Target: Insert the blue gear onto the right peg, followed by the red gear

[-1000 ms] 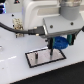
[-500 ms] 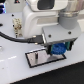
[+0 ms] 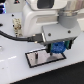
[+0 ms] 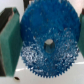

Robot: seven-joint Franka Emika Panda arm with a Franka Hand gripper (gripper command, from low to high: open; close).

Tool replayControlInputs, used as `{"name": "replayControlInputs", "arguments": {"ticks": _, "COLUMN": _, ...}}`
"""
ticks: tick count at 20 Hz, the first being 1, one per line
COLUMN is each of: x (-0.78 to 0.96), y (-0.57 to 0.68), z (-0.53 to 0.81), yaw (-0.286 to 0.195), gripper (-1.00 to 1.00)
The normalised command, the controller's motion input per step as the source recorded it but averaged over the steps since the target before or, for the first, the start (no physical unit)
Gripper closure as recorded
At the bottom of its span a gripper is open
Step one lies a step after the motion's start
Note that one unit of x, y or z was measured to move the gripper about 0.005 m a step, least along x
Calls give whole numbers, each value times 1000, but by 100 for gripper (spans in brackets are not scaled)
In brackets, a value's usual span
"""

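Bright-blue plastic: the blue gear [image 4: 48,42] sits clamped at its toothed rim between the gripper [image 3: 58,48] fingers [image 4: 10,42], just above the grey plate [image 3: 37,59].

bright-blue gear [image 4: 47,44], grey black-framed plate [image 3: 42,59], white arm [image 3: 47,17]

The white table [image 3: 12,70] holds a flat grey plate [image 3: 37,59] with a black frame. The plate lies right on it.
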Motion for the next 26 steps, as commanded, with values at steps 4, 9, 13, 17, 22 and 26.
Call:
{"name": "replayControlInputs", "arguments": {"ticks": 4, "x": 96, "y": -93, "z": 78, "yaw": 0, "gripper": 100}}
{"name": "replayControlInputs", "arguments": {"ticks": 9, "x": 160, "y": -163, "z": -7, "yaw": 0, "gripper": 100}}
{"name": "replayControlInputs", "arguments": {"ticks": 13, "x": 176, "y": -116, "z": 2, "yaw": 0, "gripper": 100}}
{"name": "replayControlInputs", "arguments": {"ticks": 17, "x": 99, "y": -155, "z": 19, "yaw": 0, "gripper": 100}}
{"name": "replayControlInputs", "arguments": {"ticks": 22, "x": 35, "y": -52, "z": 15, "yaw": 0, "gripper": 100}}
{"name": "replayControlInputs", "arguments": {"ticks": 26, "x": 215, "y": -101, "z": 306, "yaw": 0, "gripper": 100}}
